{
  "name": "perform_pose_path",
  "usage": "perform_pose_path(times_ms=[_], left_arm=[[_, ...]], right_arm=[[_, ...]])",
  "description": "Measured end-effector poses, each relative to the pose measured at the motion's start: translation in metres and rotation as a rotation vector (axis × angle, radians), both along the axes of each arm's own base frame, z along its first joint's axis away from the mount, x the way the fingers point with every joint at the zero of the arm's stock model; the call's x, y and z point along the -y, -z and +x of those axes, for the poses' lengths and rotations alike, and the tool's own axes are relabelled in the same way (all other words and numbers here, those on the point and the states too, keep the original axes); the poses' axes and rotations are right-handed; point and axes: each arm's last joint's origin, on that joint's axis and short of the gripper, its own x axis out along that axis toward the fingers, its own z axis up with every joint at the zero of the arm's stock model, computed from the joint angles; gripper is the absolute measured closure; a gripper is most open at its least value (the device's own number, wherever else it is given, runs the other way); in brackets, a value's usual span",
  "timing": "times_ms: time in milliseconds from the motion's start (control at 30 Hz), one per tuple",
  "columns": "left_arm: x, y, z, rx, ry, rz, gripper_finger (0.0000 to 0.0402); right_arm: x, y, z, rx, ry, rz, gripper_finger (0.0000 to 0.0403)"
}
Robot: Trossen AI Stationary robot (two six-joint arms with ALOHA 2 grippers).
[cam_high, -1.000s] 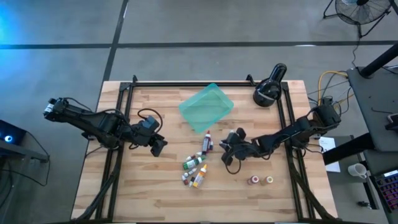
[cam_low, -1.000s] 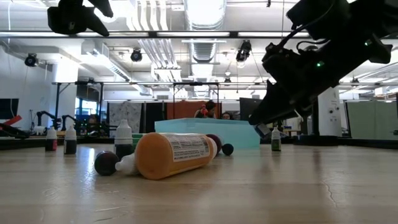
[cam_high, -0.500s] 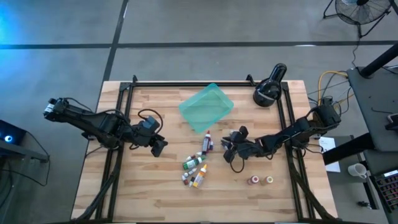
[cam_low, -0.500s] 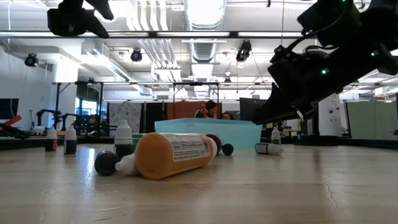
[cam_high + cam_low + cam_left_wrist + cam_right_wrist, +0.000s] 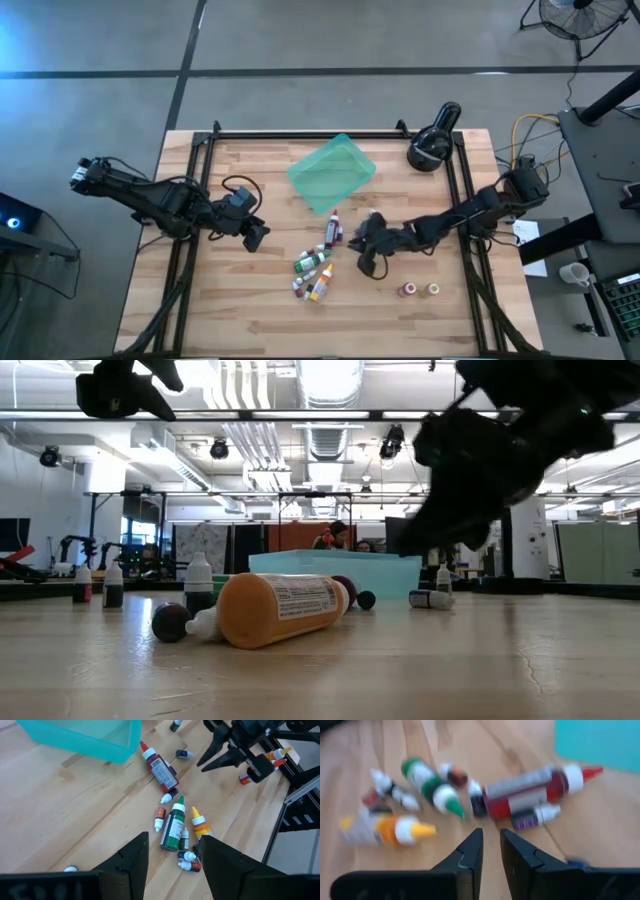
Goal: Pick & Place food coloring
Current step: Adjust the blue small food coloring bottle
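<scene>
Apparently unreadable label, orange bottle [image 5: 280, 609]
</scene>
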Motion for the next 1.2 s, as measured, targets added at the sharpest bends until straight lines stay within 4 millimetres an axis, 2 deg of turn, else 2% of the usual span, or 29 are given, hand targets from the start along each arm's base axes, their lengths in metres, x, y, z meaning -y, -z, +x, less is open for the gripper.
perform_pose_path(times_ms=[167,367,467,567,633,733,933,1033,1200], left_arm=[[0.000,0.000,0.000,0.001,-0.001,-0.001,0.0255],[0.000,0.000,0.000,0.005,0.002,0.000,0.0255],[0.000,0.000,0.001,0.007,0.007,0.005,0.0255],[0.000,-0.001,0.001,0.007,0.009,0.006,0.0255],[0.000,-0.001,0.001,0.007,0.010,0.007,0.0255],[0.000,-0.001,0.001,0.006,0.019,0.019,0.0255],[0.000,0.005,0.000,-0.007,0.009,0.037,0.0255],[0.000,0.007,0.000,-0.014,0.014,0.043,0.0255],[0.000,0.015,0.000,-0.034,0.016,0.051,0.0255]], right_arm=[[0.005,-0.025,0.019,0.072,0.176,0.219,0.0344],[0.005,-0.058,0.037,0.190,0.231,0.267,0.0344],[0.004,-0.050,0.036,0.018,0.097,0.263,0.0344],[0.008,-0.031,0.020,-0.292,0.167,0.227,0.0344],[0.006,-0.027,0.009,-0.405,0.199,0.152,0.0343],[-0.001,-0.025,-0.001,-0.452,0.189,0.090,0.0331],[-0.012,-0.008,-0.012,-0.452,0.156,0.058,0.0277],[-0.010,0.001,-0.020,-0.477,0.190,0.014,0.0259],[-0.004,0.004,-0.023,-0.445,0.278,-0.044,0.0247]])
